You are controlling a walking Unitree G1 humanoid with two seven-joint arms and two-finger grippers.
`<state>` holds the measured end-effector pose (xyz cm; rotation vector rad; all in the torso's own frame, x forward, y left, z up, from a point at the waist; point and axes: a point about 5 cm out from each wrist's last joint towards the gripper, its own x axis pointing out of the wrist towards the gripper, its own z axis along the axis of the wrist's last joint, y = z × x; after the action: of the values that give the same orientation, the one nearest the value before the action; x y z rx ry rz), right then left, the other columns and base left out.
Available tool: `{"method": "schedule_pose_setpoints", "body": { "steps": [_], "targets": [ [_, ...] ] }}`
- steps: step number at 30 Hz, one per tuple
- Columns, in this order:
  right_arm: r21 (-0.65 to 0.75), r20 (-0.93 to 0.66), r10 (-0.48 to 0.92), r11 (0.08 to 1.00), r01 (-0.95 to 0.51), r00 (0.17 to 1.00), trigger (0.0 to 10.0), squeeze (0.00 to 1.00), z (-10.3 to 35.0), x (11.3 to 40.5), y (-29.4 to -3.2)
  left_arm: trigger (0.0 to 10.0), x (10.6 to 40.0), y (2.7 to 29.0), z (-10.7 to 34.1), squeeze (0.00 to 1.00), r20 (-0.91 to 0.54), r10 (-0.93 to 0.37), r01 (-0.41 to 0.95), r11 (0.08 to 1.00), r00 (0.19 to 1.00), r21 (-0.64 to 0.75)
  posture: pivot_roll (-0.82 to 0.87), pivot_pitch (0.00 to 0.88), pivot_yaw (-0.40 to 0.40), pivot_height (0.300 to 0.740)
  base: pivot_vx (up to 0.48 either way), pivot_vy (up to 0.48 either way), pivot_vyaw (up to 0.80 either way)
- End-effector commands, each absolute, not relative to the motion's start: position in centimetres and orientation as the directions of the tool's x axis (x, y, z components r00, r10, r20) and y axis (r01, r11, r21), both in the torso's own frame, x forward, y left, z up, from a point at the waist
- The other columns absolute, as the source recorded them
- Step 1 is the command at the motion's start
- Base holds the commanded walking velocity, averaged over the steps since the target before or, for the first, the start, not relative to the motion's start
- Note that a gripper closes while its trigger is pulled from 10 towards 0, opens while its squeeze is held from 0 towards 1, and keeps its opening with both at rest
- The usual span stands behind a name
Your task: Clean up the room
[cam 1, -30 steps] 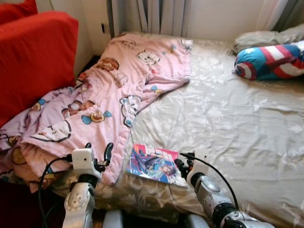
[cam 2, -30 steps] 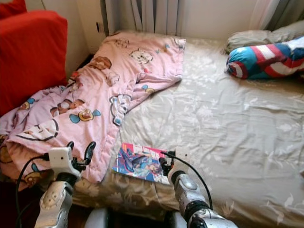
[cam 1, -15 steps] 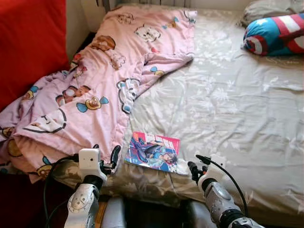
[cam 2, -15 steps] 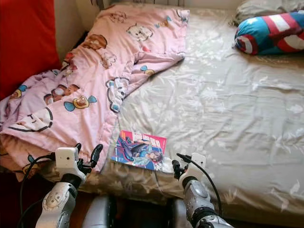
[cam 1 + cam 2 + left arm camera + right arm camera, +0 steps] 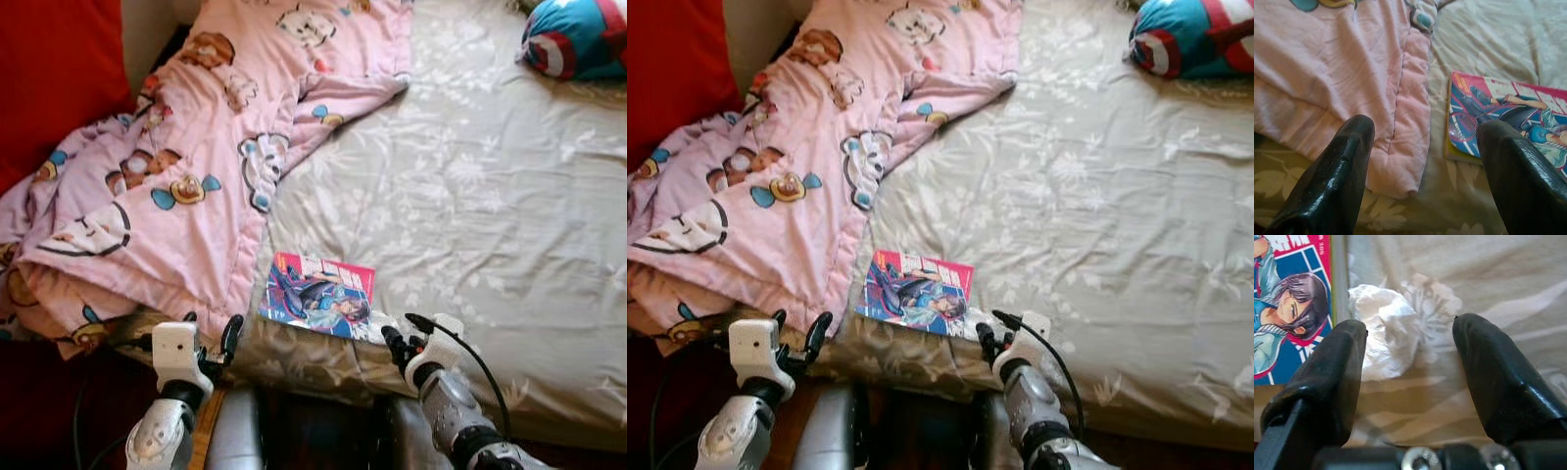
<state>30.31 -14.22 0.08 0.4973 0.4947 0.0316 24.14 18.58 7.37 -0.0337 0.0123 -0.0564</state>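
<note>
Crumpled tissue (image 5: 1383,333) beside comic (image 5: 318,296); right claw (image 5: 1409,345) spread; title unreadable

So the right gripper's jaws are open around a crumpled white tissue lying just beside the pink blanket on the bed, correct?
Not quite. The right gripper does have its jaws open toward the crumpled white tissue, but the tissue lies beside the comic book, not the pink blanket. The right wrist view shows it against the book's edge; the blanket is over by the left gripper.

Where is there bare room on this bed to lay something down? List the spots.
Bare sheet runs from the pink blanket to the striped pillow. It is crowded at the near edge, where the comic book and crumpled tissue lie before the right gripper.
</note>
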Motion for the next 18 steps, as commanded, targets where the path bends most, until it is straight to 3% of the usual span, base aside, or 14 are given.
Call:
{"method": "schedule_pose_setpoints", "body": {
  "steps": [1,11,12,13,17,18],
  "targets": [
    [0.454,-0.458,0.154,0.887,0.082,0.875,10.0,0.00,-0.3,29.9,-14.1,10.0,23.3,18.8,6.7,0.00,-0.053,-0.050,0.048,0.998,0.997,-0.030,0.21,0.356,0.000,0.629,0.000,0.000,0.00],
    [0.404,-0.488,0.176,0.914,0.042,0.855,10.0,0.00,-0.6,29.7,-14.0,10.0,22.5,18.5,6.2,0.00,-0.085,-0.052,0.049,0.998,0.995,-0.035,0.21,0.375,0.000,0.629,0.000,0.000,0.00],
    [0.407,-0.484,0.175,0.912,0.044,0.857,3.2,0.00,-0.4,29.9,-14.0,10.0,22.4,18.4,6.2,0.00,-0.086,-0.054,0.051,0.998,0.995,-0.036,0.21,0.376,-0.001,0.629,0.000,0.000,0.00],
    [0.408,-0.481,0.176,0.912,0.041,0.859,0.1,0.00,-0.3,29.9,-14.0,10.0,22.4,18.4,6.2,0.00,-0.087,-0.053,0.050,0.998,0.995,-0.037,0.21,0.376,-0.001,0.629,0.000,0.000,0.00],
    [0.402,-0.467,0.198,0.916,0.007,0.862,0.0,0.00,0.0,30.3,-13.6,10.0,22.3,18.4,6.1,0.00,-0.094,-0.049,0.045,0.998,0.994,-0.040,0.21,0.378,-0.003,0.629,0.000,0.000,0.00],
    [0.396,-0.467,0.204,0.918,-0.003,0.860,3.4,0.00,0.1,30.3,-13.5,10.0,22.2,18.5,6.0,0.00,-0.095,-0.048,0.044,0.998,0.994,-0.040,0.21,0.380,-0.006,0.629,0.000,0.000,0.00]
  ]
}}
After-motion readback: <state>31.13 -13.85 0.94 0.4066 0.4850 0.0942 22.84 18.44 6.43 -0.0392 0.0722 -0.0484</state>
